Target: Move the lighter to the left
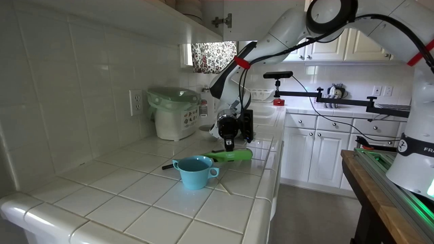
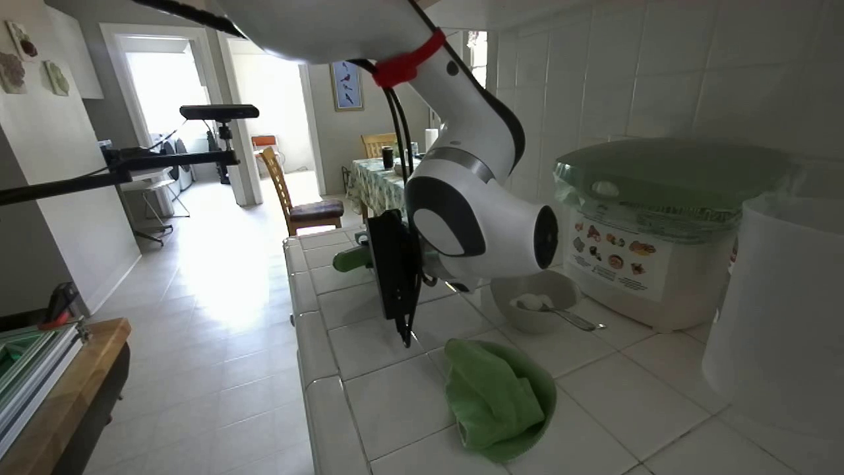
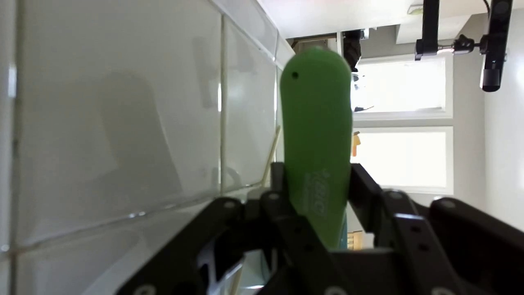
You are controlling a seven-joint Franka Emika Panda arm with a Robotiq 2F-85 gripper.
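The lighter (image 1: 234, 155) has a bright green body and a thin black end. In an exterior view it lies crosswise behind the blue cup, with the black end showing past the cup's left side. My gripper (image 1: 229, 145) points mostly sideways at the green body. In the wrist view the gripper (image 3: 315, 180) has a finger against each side of the lighter (image 3: 317, 119), so it is shut on it. The lighter's reflection on the tiles is apart from it, so it seems raised off the counter. Another exterior view shows the lighter's green end (image 2: 353, 258); the arm hides the rest.
The blue cup (image 1: 195, 174) stands in front of the lighter. A thin stick (image 1: 223, 188) lies beside it. A lidded bin (image 1: 174, 115) stands by the wall. A green bowl with cloth (image 2: 494, 402), a bowl with a spoon (image 2: 534, 307) and a white cylinder (image 2: 778, 316) stand near the arm.
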